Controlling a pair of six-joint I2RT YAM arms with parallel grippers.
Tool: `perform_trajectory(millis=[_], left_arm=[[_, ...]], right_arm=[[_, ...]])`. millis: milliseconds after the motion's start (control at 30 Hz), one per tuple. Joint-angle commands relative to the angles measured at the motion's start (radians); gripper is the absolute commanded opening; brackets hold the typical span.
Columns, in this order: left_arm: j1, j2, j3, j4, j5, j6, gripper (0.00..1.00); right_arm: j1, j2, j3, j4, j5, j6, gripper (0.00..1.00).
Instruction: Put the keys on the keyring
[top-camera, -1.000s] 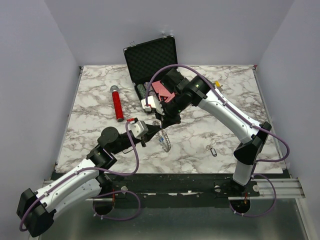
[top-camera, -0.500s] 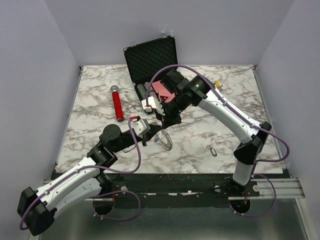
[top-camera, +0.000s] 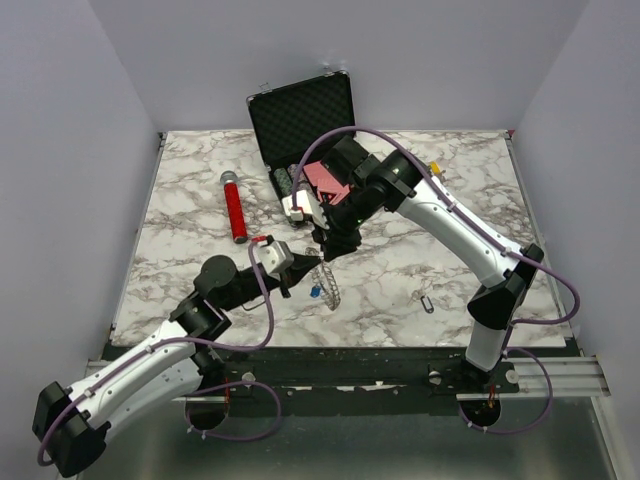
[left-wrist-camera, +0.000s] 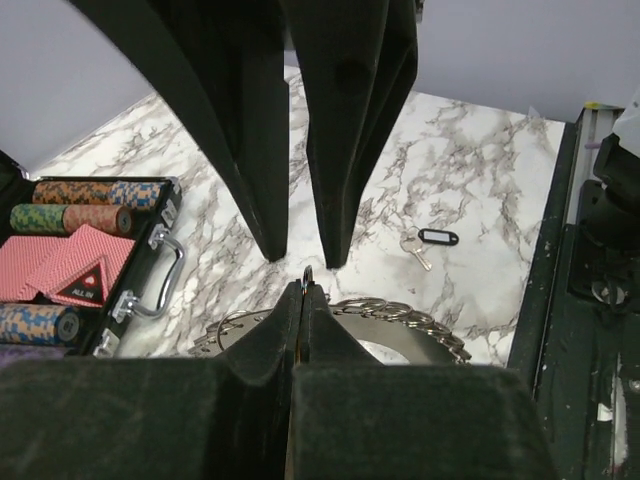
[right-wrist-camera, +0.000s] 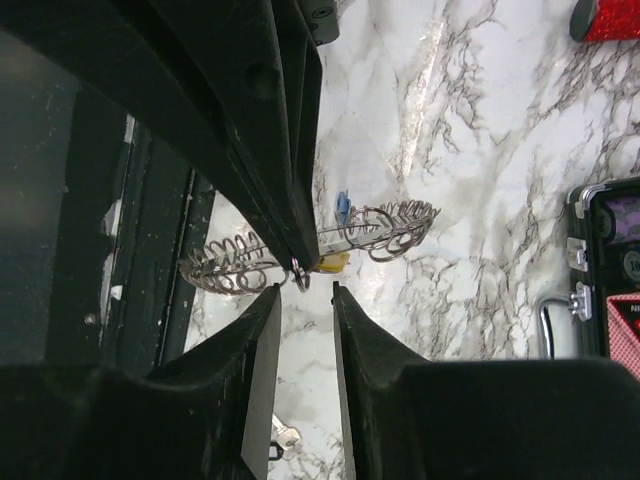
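Keyring (right-wrist-camera: 380, 232): one, held in the air above mid-table.
Keys: three; blue-tagged key (right-wrist-camera: 342, 208) and yellow-tagged key (right-wrist-camera: 334, 263) at the ring, black-tagged key (left-wrist-camera: 437, 237) alone on bare marble nearer the front edge.
Left gripper (left-wrist-camera: 302, 290): pinched tight on the keyring's wire.
Right gripper (right-wrist-camera: 305, 295): fingers parted, empty, just beside the ring.
Poker-chip case (top-camera: 300, 115): one, at the far edge.

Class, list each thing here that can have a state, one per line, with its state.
Left gripper: fingers shut on the keyring.
Right gripper: fingers open, holding nothing.
Keyring: gripped at its rim, held on edge.
Black-tagged key: lying loose, off the keyring.
Poker chip case: lid open.
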Motion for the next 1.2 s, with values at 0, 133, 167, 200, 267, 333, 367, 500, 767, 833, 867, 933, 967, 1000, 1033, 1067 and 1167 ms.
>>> perform_trajectory(millis=[0, 133, 167, 200, 267, 333, 367, 500, 767, 833, 867, 933, 967, 1000, 1033, 1067, 1167], left_arm=[[0.007, -0.095, -0.103, 0.180, -0.060, -0.151, 0.00], [0.008, -0.153, -0.238, 0.431, -0.137, -0.323, 0.00], [0.008, -0.162, -0.285, 0.531, -0.172, -0.368, 0.00], [0.008, -0.163, -0.336, 0.659, -0.218, -0.420, 0.00], [0.008, -0.134, -0.404, 0.876, -0.293, -0.495, 0.00], [0.008, -0.091, -0.440, 1.048, -0.341, -0.532, 0.00], [0.008, -0.054, -0.451, 1.123, -0.368, -0.550, 0.00], [0.008, 0.045, -0.450, 1.320, -0.448, -0.635, 0.00], [0.008, 0.054, -0.384, 1.322, -0.491, -0.687, 0.00], [0.008, 0.052, -0.376, 1.323, -0.499, -0.698, 0.00], [0.008, 0.054, -0.372, 1.323, -0.502, -0.707, 0.00], [0.008, 0.060, -0.359, 1.323, -0.497, -0.713, 0.00], [0.008, 0.061, -0.352, 1.323, -0.491, -0.718, 0.00], [0.008, 0.064, -0.346, 1.323, -0.485, -0.719, 0.00], [0.008, 0.068, -0.336, 1.323, -0.477, -0.721, 0.00], [0.008, 0.071, -0.332, 1.322, -0.470, -0.724, 0.00], [0.008, 0.075, -0.316, 1.323, -0.448, -0.721, 0.00]], right_arm=[[-0.011, -0.033, 0.044, -0.007, -0.074, 0.031, 0.38], [-0.028, -0.035, 0.063, -0.010, -0.146, 0.036, 0.41], [-0.030, -0.033, 0.064, -0.008, -0.157, 0.038, 0.41], [-0.033, -0.032, 0.066, -0.004, -0.166, 0.039, 0.41], [-0.037, -0.032, 0.064, 0.007, -0.191, 0.048, 0.42], [-0.042, -0.029, 0.067, 0.018, -0.212, 0.058, 0.43], [-0.045, -0.027, 0.067, 0.024, -0.224, 0.061, 0.43], [-0.062, -0.024, 0.080, 0.041, -0.257, 0.084, 0.44], [-0.103, -0.011, 0.120, 0.096, -0.292, 0.148, 0.45], [-0.113, -0.003, 0.126, 0.113, -0.306, 0.171, 0.45], [-0.114, 0.000, 0.121, 0.130, -0.318, 0.185, 0.45], [-0.113, 0.009, 0.110, 0.157, -0.347, 0.218, 0.44], [-0.113, 0.014, 0.109, 0.173, -0.355, 0.238, 0.44], [-0.113, 0.020, 0.110, 0.191, -0.358, 0.258, 0.43], [-0.114, 0.022, 0.112, 0.203, -0.356, 0.281, 0.42], [-0.114, 0.026, 0.113, 0.219, -0.355, 0.301, 0.40], [-0.114, 0.032, 0.104, 0.254, -0.367, 0.350, 0.33]])
